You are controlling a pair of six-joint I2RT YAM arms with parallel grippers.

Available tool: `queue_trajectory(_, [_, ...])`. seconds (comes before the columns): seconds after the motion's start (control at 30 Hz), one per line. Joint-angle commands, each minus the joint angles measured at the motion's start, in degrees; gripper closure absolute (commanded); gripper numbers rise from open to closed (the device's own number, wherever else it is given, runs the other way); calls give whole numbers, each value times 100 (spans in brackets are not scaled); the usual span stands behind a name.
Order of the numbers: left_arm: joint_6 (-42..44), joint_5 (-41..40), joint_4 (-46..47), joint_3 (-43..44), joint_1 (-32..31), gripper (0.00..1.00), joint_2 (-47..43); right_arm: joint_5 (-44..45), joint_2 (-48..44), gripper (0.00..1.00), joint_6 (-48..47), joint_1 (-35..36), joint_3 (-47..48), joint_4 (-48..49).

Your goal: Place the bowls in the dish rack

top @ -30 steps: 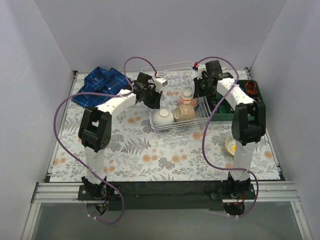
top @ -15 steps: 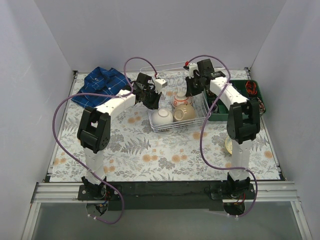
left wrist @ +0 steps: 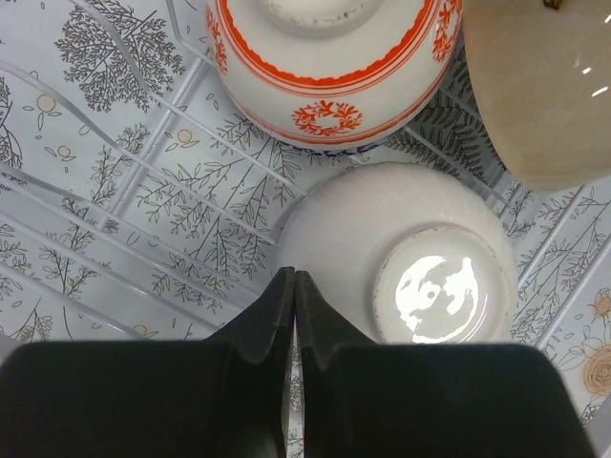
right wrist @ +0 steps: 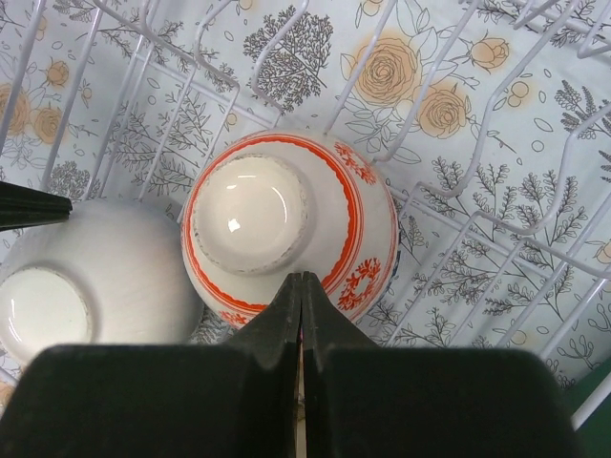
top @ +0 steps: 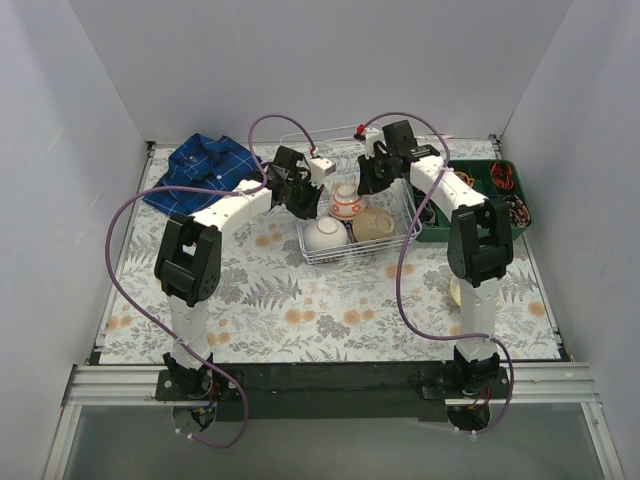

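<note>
The white wire dish rack (top: pixel 404 236) stands at the middle back of the table. Three bowls lie upside down in it: a white bowl (top: pixel 325 234), a beige bowl (top: pixel 372 225) and a red-patterned bowl (top: pixel 346 203). My left gripper (top: pixel 306 200) is shut and empty, with its tips (left wrist: pixel 294 277) at the white bowl's (left wrist: pixel 420 277) left side. My right gripper (top: pixel 366 181) is shut, with its tips (right wrist: pixel 302 279) against the side of the red-patterned bowl (right wrist: pixel 286 224). A yellowish bowl (top: pixel 459 291) sits on the table at the right, partly hidden by the right arm.
A folded blue plaid shirt (top: pixel 200 165) lies at the back left. A green compartmented tray (top: pixel 497 205) with cables stands right of the rack. White walls close in the left, back and right. The rack's wires (right wrist: pixel 496 258) run under and around the bowls.
My right gripper has swung left over the rack, and the red-patterned bowl has slid left with it, next to the white bowl. The left arm has hardly moved.
</note>
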Motion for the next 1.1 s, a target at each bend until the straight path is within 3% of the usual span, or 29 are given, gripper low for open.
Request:
queue_trajectory(0.0, [55, -145, -276, 79, 0, 100, -167, -16, 322, 99, -51, 82, 88, -162])
queue_trajectory(0.57, [38, -575, -241, 115, 8, 100, -255, -254, 533, 99, -51, 275, 229, -170])
queue_trajectory(0.77, [-103, -733, 136, 133, 35, 100, -580, 264, 209, 99, -95, 214, 300, -214])
queue_trajectory(0.87, [-112, -629, 566, 132, 35, 94, -887, 353, -283, 99, -51, -40, 107, -188])
queue_trajectory(0.9, [-94, -550, 759, 132, 35, 83, -949, 361, -528, 98, -33, -111, 63, -197])
queue_trajectory(1.0, [-41, -138, 1041, 176, 35, 69, -1055, 37, -969, 56, -190, -348, -8, -241])
queue_trajectory(1.03, [-50, -75, 1094, 272, 35, 62, -1046, 71, -1075, 35, -261, -392, -34, -267])
queue_trajectory(1.07, [-94, -31, 1121, 343, 35, 59, -1020, 89, -1284, 25, -410, -401, -78, -285])
